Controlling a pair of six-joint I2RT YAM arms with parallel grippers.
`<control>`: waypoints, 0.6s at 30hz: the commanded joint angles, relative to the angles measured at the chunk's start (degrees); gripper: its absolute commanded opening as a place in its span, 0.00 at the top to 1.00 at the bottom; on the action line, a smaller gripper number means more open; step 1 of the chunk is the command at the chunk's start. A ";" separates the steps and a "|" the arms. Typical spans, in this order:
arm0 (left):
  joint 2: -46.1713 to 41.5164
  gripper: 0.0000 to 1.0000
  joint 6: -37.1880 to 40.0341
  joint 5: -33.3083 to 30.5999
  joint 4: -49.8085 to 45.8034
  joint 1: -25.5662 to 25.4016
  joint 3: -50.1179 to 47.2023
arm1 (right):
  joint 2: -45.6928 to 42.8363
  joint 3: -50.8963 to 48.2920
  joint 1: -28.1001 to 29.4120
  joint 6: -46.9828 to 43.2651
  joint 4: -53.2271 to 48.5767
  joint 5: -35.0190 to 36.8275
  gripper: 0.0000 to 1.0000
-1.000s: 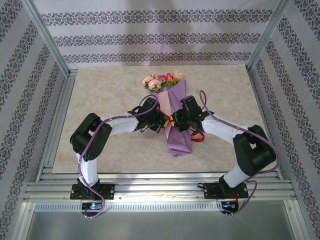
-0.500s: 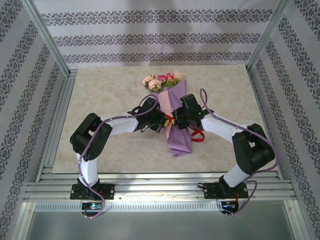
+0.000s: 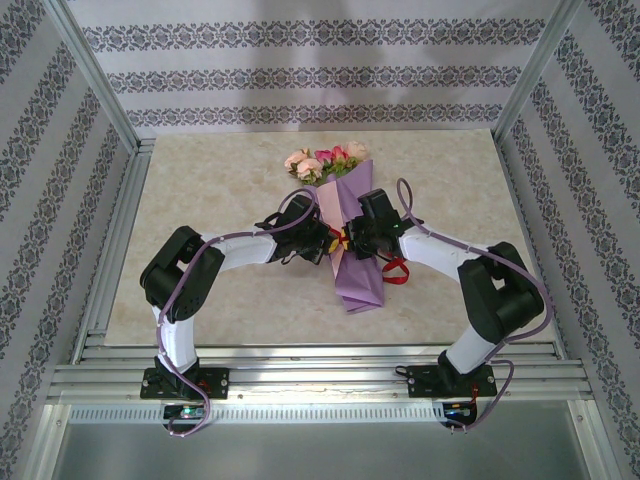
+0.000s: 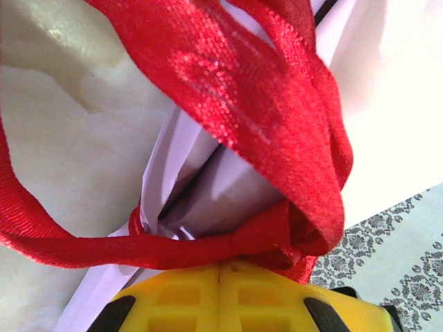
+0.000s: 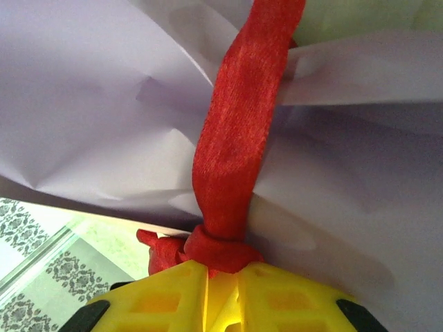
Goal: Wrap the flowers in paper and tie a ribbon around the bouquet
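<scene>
Table (image 3: 200,200): pale marbled top, walled with patterned panels. Left arm (image 3: 190,280) and right arm (image 3: 490,290): black and white, reaching inward from the near edge to meet over the middle of the table, with purple cables looped along each. Bouquet (image 3: 347,195): lying flat at the table's centre, heads toward the far wall, pointed end toward the arms, leaning slightly right. Paper (image 3: 358,278): lilac, rolled into a long cone round the stems, creased and gathered where it is bound. Flowers (image 3: 322,163): pale pink, peach and magenta roses with green leaves, showing out of the cone's far mouth. Ribbon (image 3: 397,270): bright red, passed round the cone's waist between the two arms, with a loose loop lying on the table just right of the paper. In the left wrist view the ribbon (image 4: 242,104) crosses the paper in wide folds and bunches at a knot. In the right wrist view it (image 5: 239,138) runs as one taut band over the paper down to a knot. Left fingers (image 4: 214,280): yellow, at the cone's left side (image 3: 328,243), clenched flush with the ribbon gathered at their tips. Right fingers (image 5: 208,277): yellow, at the cone's right side (image 3: 350,240), nearly closed, not yet grasping the ribbon's knot.
</scene>
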 commanded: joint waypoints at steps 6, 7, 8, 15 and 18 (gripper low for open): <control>-1.25 1.00 -0.90 -0.07 1.59 0.26 -0.04 | 0.97 2.01 -0.98 0.45 0.03 2.33 0.81; -1.14 1.00 -0.89 0.02 1.59 0.21 0.02 | 1.01 2.27 -0.99 0.40 -0.03 2.40 0.81; -1.06 1.00 -0.90 0.07 1.58 0.22 0.16 | 0.93 2.43 -0.99 0.42 -0.12 2.47 0.80; -0.64 1.00 -0.76 0.18 1.37 0.26 0.64 | 1.15 2.79 -1.11 0.37 -0.39 2.37 0.81; -0.64 1.00 -0.72 0.20 1.25 0.23 0.77 | 1.50 2.76 -1.12 0.25 -0.23 2.24 0.83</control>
